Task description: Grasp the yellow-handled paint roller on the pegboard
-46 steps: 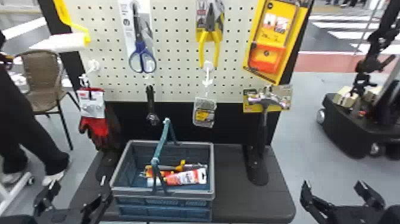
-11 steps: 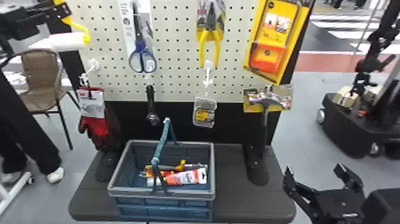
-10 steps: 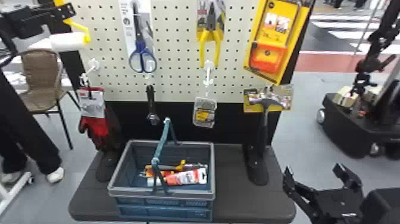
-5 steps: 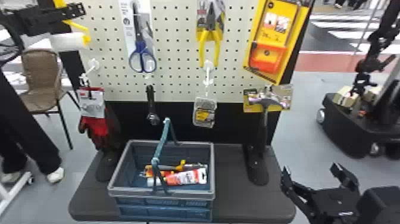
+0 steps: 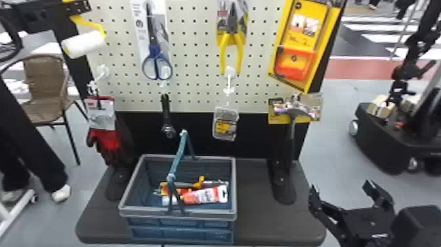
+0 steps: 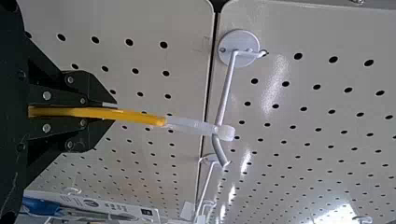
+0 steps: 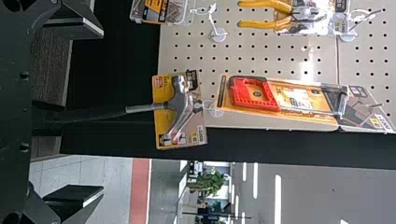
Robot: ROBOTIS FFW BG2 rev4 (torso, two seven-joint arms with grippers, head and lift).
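The paint roller hangs at the pegboard's (image 5: 197,85) top left corner: a white roller sleeve (image 5: 83,44) on a yellow frame (image 5: 89,24). My left gripper (image 5: 73,8) sits high at that corner, shut on the yellow handle (image 6: 70,112). In the left wrist view my left gripper (image 6: 109,113) has its black fingers (image 6: 79,86) pressed on both sides of the handle, whose pale tip rests on a white hook (image 6: 224,93). My right gripper (image 5: 347,203) is low beside the table's right end, open, with nothing between its fingers (image 7: 74,25).
Scissors (image 5: 157,62), yellow pliers (image 5: 231,49), an orange packaged tool (image 5: 300,49), a hammer (image 5: 292,111), a wrench (image 5: 166,115) and red gloves (image 5: 103,138) hang on the board. A blue basket (image 5: 131,203) with tools stands on the black table (image 5: 269,223). A chair (image 5: 46,85) stands left.
My left arm rose from the table's left end to the board's top left corner and closed over the yellow handle. The roller sleeve has shifted slightly right. The right gripper rose a little.
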